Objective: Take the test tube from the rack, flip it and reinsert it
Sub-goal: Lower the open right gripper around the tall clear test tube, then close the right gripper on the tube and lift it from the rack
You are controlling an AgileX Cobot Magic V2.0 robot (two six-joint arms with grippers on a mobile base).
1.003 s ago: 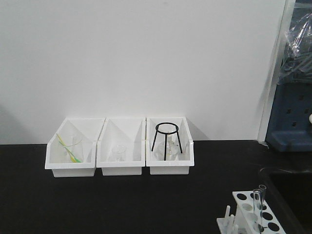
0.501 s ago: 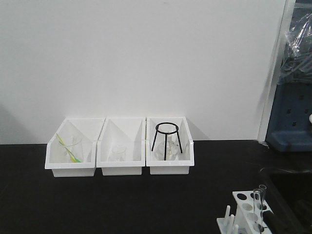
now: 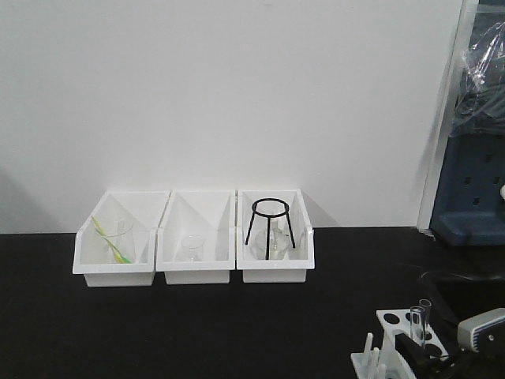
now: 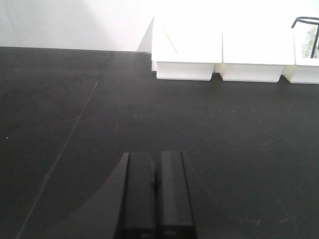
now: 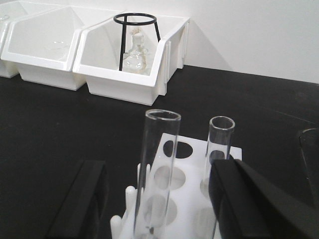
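The white rack [image 5: 192, 172] stands at the table's front right, with a row of pegs on its left side. Two clear test tubes stand upright in it. The nearer test tube [image 5: 157, 169] rises between the fingers of my right gripper [image 5: 158, 167], which is open wide and touches neither tube. The second tube [image 5: 220, 144] stands behind the right finger [image 5: 244, 204], which hides its lower part. In the front view the rack [image 3: 392, 320] and the tubes [image 3: 416, 322] show at the bottom right. My left gripper [image 4: 156, 169] is shut and empty over bare black table.
Three white bins [image 3: 196, 272] line the back wall. The right bin holds a black ring stand [image 3: 270, 225] and a flask, the others hold glass beakers. A dark basin edge [image 3: 465, 280] lies right of the rack. Blue equipment [image 3: 473, 189] stands at the far right.
My right gripper has come into the front view at the bottom right and now sits at the rack, around the nearer tube. The tubes and rack have not moved.
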